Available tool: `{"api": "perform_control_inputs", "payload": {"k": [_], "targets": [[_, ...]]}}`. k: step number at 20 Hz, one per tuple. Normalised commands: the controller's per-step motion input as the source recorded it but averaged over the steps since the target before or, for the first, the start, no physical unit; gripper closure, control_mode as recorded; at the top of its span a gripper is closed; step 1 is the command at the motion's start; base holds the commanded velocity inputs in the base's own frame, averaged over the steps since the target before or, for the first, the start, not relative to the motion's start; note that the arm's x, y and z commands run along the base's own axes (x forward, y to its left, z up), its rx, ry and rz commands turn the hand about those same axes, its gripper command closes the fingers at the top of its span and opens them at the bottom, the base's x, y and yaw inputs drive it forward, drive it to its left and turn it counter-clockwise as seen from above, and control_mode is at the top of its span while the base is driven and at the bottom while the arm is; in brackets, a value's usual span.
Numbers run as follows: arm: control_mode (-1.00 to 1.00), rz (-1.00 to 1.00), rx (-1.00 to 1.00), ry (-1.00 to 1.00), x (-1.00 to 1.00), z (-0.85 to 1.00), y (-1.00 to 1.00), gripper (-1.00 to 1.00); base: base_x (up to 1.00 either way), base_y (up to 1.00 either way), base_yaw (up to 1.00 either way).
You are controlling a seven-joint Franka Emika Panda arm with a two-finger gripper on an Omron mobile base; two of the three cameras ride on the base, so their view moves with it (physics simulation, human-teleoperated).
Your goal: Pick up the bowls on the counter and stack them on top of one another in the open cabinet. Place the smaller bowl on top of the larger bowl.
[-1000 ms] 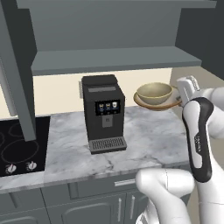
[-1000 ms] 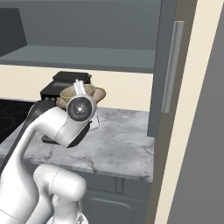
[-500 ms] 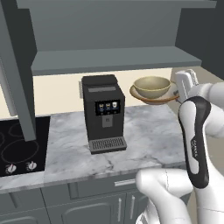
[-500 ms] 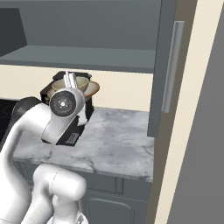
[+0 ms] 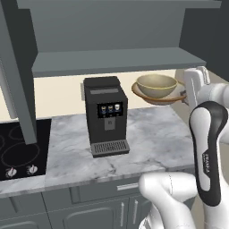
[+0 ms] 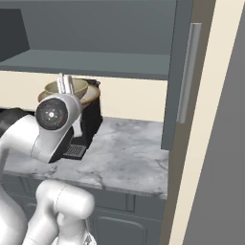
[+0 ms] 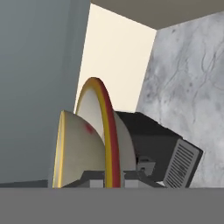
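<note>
The smaller bowl (image 5: 156, 85) sits nested inside the larger bowl (image 5: 157, 97), and both hang in the air above the counter (image 5: 152, 134), just under the open cabinet's shelf (image 5: 116, 61). My gripper (image 5: 184, 95) is shut on the larger bowl's right rim. In the right base view the smaller bowl (image 6: 60, 90) and larger bowl (image 6: 94, 96) show behind my wrist, below the shelf (image 6: 95, 62). The hand view has the larger bowl's red-yellow rim (image 7: 107, 131) edge-on between my fingertips, with the smaller bowl (image 7: 74, 148) against it.
A black coffee machine (image 5: 106, 114) stands on the counter just left of the held bowls. The black stovetop (image 5: 18, 150) lies at far left. One open cabinet door (image 5: 18, 67) hangs at left, another (image 6: 178, 72) at right beside a cream wall.
The gripper has lifted the two stacked bowls upward and a little to the left, from well above the counter to just below the shelf. The arm's wrist has risen with them.
</note>
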Motion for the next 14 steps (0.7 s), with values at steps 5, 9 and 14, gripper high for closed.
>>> {"api": "perform_control_inputs", "payload": {"k": [5,9,14], "targets": [[-1.00,-0.01,0.06,-0.05,-0.18,0.38,0.19,1.00,0.00,0.00,0.00],[-1.00,-0.03,0.04,-0.06,-0.01,0.41,0.19,1.00,0.00,0.00,0.00],[-1.00,-0.03,0.03,-0.05,0.00,0.40,0.18,1.00,0.00,0.00,0.00]]}}
